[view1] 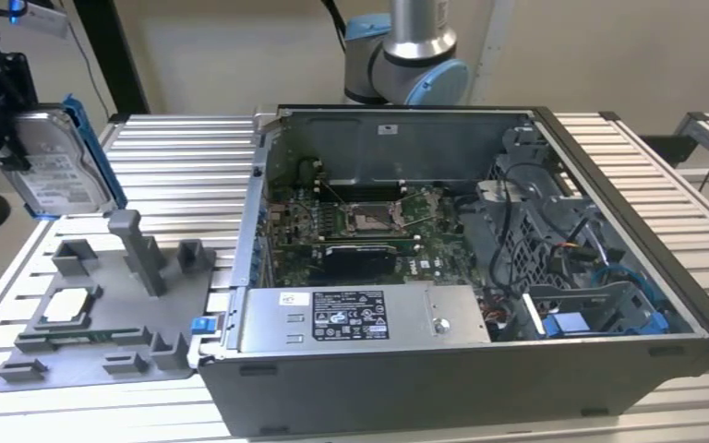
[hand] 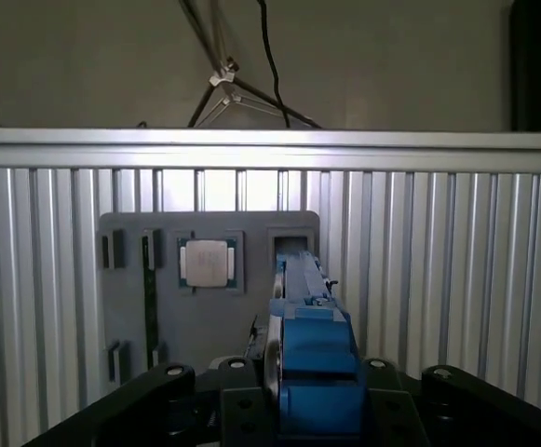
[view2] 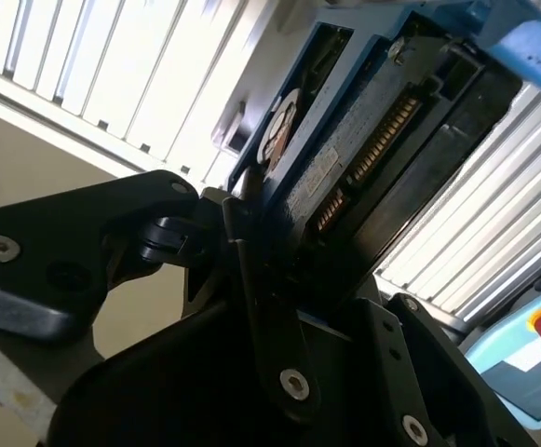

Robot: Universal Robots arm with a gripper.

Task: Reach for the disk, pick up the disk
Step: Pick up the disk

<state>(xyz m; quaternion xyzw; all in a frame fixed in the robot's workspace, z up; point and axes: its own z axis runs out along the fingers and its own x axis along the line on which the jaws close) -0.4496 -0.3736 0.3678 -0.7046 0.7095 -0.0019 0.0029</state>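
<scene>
Currently | disk clamped in gripper, held upright and clear above gray fixture at exterior view's left | grip apparently taken with a jaw on the bare drive body | CPU chip seated in fixture

The jaws hide part of the disk in the second wrist view.
</scene>
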